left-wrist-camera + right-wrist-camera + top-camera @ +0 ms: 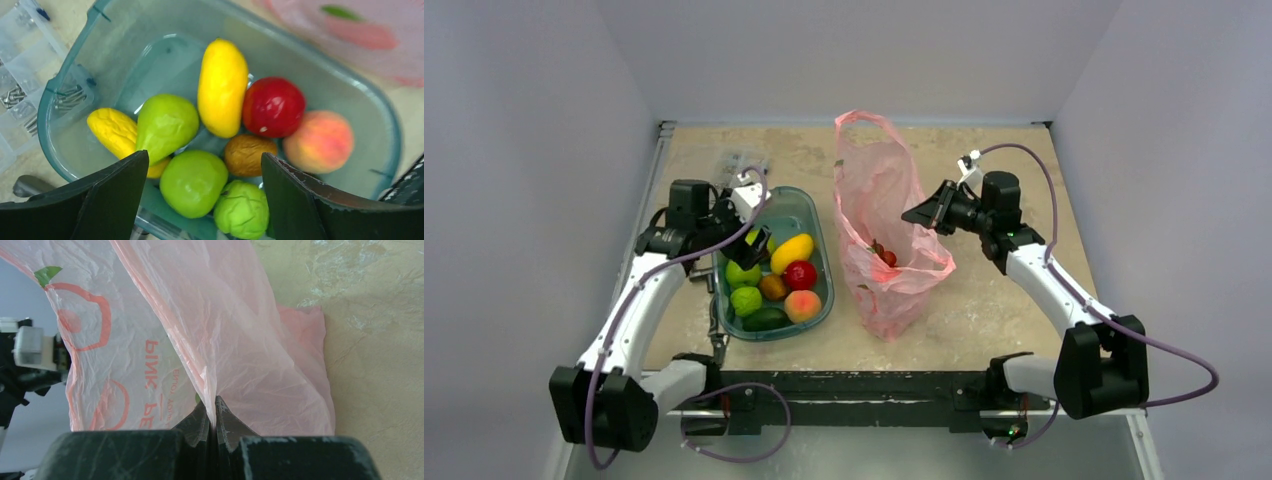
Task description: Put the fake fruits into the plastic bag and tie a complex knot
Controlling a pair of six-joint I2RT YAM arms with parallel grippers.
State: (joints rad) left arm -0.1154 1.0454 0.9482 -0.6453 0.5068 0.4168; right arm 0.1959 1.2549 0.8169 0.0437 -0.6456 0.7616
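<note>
Black right gripper clamps crinkly translucent plastic bag; beside it, left gripper gapes over smooth fruits, tub cropped.

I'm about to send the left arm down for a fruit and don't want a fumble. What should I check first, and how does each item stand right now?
1. The left end effector is open: ok, jaws wide apart over the teal tub.
2. Nothing is held in it: ok.
3. Target fruit is uncovered: ok, the round green fruit lies bare below the gap.
4. The right end effector holds the plastic bag: ok, jaws shut on its edge.
5. Bag mouth is wide enough for a fruit: cannot tell.
</note>
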